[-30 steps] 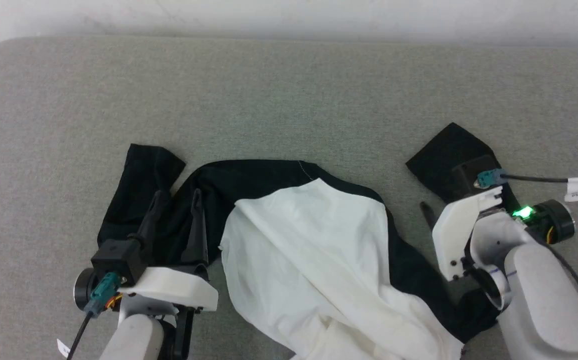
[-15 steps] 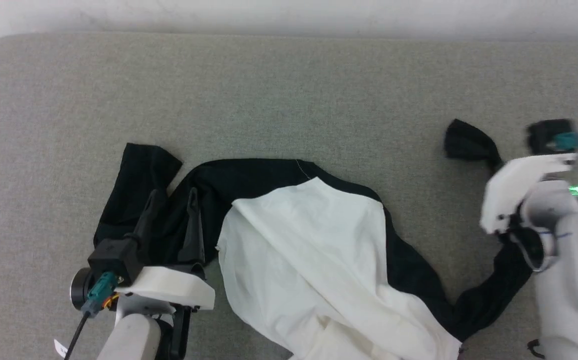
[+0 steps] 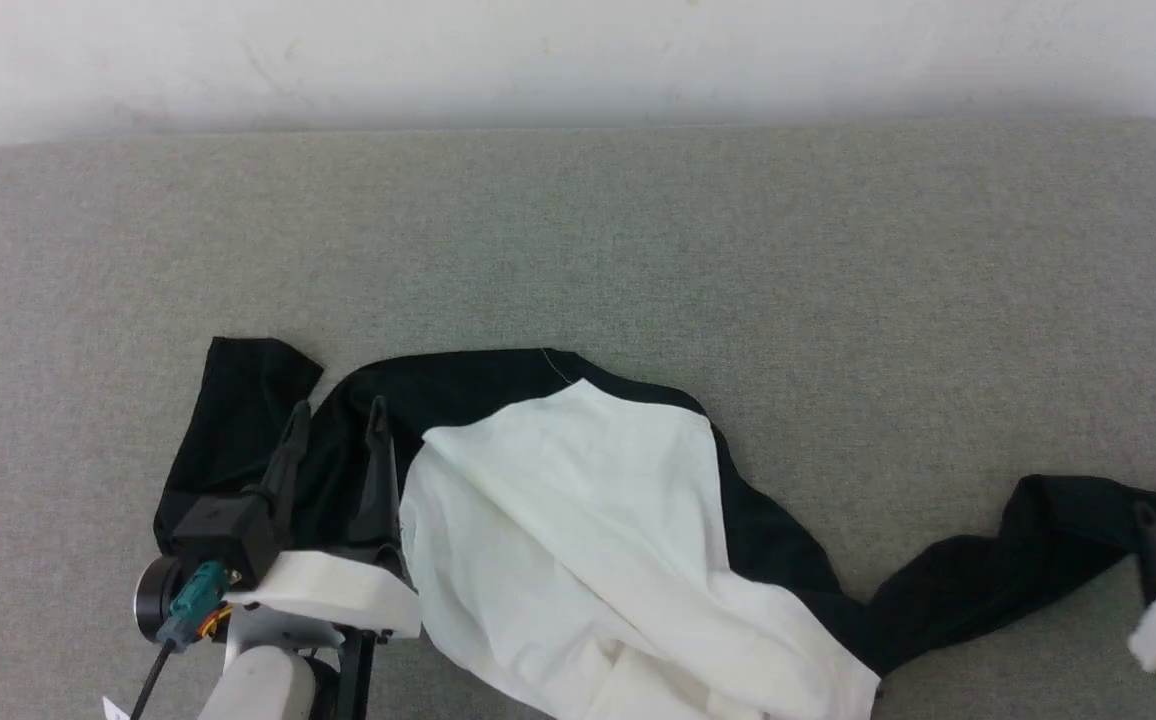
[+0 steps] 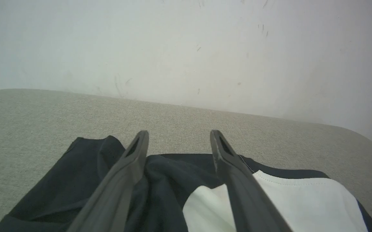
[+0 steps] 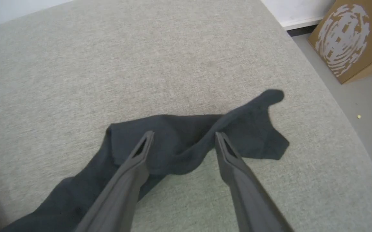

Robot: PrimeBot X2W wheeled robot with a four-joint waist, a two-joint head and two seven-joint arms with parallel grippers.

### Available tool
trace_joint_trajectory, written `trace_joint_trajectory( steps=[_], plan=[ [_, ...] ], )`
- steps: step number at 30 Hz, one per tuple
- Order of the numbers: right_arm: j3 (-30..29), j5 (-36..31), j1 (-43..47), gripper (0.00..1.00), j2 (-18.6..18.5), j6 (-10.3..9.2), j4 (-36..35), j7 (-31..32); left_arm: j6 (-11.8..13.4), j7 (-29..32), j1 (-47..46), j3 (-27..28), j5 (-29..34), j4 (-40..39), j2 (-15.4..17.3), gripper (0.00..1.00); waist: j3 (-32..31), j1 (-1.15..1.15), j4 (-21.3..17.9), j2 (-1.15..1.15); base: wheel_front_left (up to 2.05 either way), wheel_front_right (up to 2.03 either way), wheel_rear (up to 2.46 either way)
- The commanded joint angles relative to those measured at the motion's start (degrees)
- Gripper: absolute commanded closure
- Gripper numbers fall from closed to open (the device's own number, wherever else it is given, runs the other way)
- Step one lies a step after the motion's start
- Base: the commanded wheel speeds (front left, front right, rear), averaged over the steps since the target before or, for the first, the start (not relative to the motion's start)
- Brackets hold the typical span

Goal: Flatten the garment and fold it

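Note:
The garment (image 3: 558,500) lies crumpled on the grey table, white body in the middle and no chest print showing. Its one black sleeve (image 3: 238,400) is bunched at the left. The other sleeve (image 3: 1038,540) stretches out to the right. My left gripper (image 3: 338,405) hangs open over the left black shoulder; in the left wrist view its fingers (image 4: 141,154) straddle the dark cloth (image 4: 160,180). My right gripper (image 5: 184,133) is open just above the right sleeve's end (image 5: 186,141), holding nothing. One of its fingers (image 3: 1153,540) shows at the lower right of the head view.
The padded grey table (image 3: 578,250) runs back to a white wall (image 3: 578,60). Its rounded right edge (image 5: 350,129) drops to a grey floor, where a cardboard box (image 5: 350,35) stands.
The head camera has tilted, shifting the picture down. My right gripper swung down and to the right with the black sleeve, and the sleeve now lies stretched out and released. The left gripper stayed put.

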Motion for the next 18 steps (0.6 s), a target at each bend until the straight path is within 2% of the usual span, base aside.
trace_joint_trajectory(
  steps=[1,5,9,14,18],
  plan=[
    [2.88,2.29,1.15,0.0,0.25,-0.04,-2.67,-0.2,-0.5,-0.27,0.42,0.0,0.13,-0.03,0.33,0.0,-0.21,0.01,-0.19,-0.01,0.0,0.0,0.0],
    [13.87,5.97,4.51,0.0,0.26,-0.04,-9.72,0.61,-0.85,-0.27,0.18,-0.52,0.02,0.26,0.22,0.0,-0.23,0.01,0.46,-0.01,0.0,0.0,0.0],
    [24.54,4.22,4.75,0.0,-0.27,-0.04,-13.53,1.5,-1.07,-0.27,0.02,-0.76,-0.01,0.29,0.02,0.0,0.11,0.01,1.44,-0.01,0.0,0.0,0.0],
    [33.74,2.26,1.31,0.0,-4.03,-0.04,-9.37,2.68,-1.29,-0.27,-0.21,-0.95,0.1,0.38,-0.27,0.0,0.7,0.01,2.96,-0.01,0.0,0.0,0.0],
    [37.91,1.81,-2.15,0.0,-6.21,-0.04,-3.88,4.51,-1.43,-0.27,-0.43,-0.8,0.11,0.43,-0.43,0.0,1.31,0.01,4.07,-0.01,0.0,0.0,0.0]
  ],
)
